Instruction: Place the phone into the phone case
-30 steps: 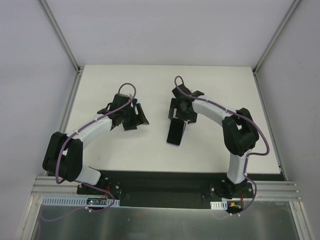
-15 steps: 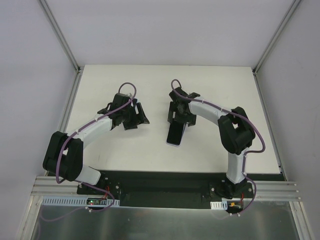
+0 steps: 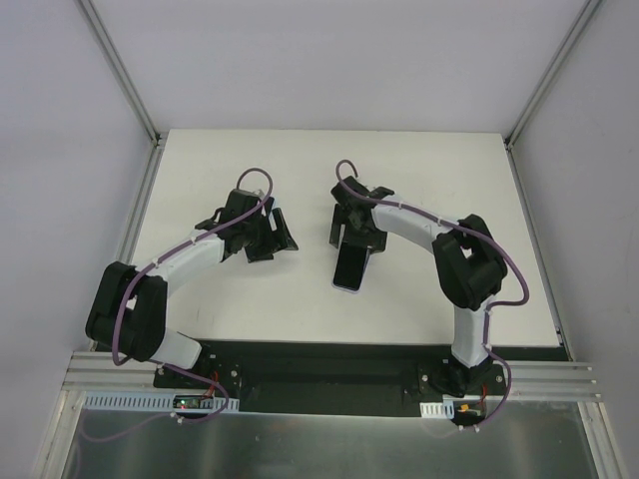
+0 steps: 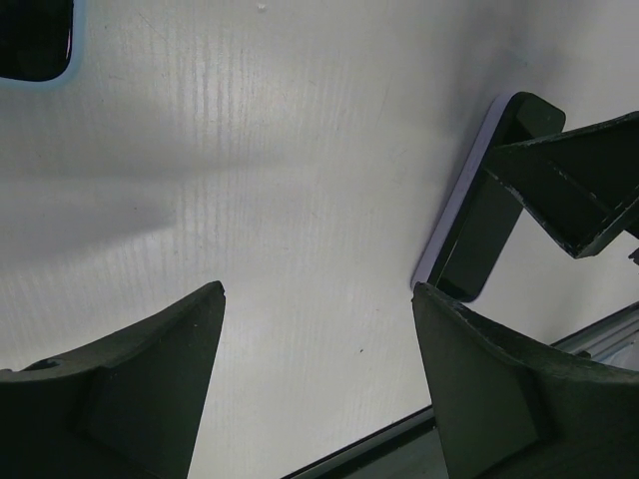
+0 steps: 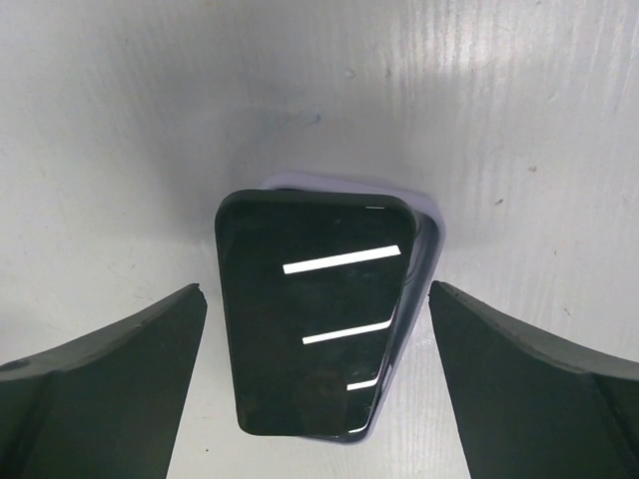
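The black phone (image 5: 310,319) lies screen up on the lavender phone case (image 5: 427,261), a little askew, so the case's rim shows along its top and right side. In the top view the phone (image 3: 349,267) sits mid-table. My right gripper (image 5: 315,289) is open and empty, its fingers on either side of the phone and clear of it; it hovers over the phone's far end (image 3: 353,232). My left gripper (image 4: 318,289) is open and empty over bare table, left of the phone (image 3: 270,236). The left wrist view shows the phone and case (image 4: 479,215) at the right.
The white table (image 3: 220,299) has a raised frame on the left and right edges and a black strip at the near edge. A dark object with rounded corners (image 4: 35,40) shows in the top left corner of the left wrist view.
My right gripper has shifted a little to the left over the phone's far end. The phone and the left arm have stayed put.
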Robot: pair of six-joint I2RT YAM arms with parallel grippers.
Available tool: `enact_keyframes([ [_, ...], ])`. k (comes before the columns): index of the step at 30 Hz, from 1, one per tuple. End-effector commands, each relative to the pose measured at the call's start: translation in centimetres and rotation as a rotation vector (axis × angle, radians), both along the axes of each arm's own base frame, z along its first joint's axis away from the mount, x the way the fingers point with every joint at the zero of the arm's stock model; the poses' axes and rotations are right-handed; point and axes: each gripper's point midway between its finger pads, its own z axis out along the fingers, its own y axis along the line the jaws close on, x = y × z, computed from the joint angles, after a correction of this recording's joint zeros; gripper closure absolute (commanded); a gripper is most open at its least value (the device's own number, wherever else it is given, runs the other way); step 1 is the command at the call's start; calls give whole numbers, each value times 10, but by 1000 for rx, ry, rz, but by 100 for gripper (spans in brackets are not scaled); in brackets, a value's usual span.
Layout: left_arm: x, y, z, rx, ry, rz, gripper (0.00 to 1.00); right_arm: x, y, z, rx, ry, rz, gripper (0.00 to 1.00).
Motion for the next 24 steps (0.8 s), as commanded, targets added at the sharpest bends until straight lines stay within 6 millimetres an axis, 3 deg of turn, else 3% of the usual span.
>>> enact_keyframes([
  [1,3,-1,13,-19,-49,-5,25,9,5,22,-4,-61,-20,4],
  [7,1,0,11,-16,-47,-3,25,5,-9,14,-74,-44,-41,4],
  [24,3,-2,12,-21,-42,-4,25,-10,-7,-14,-44,29,-14,4],
])
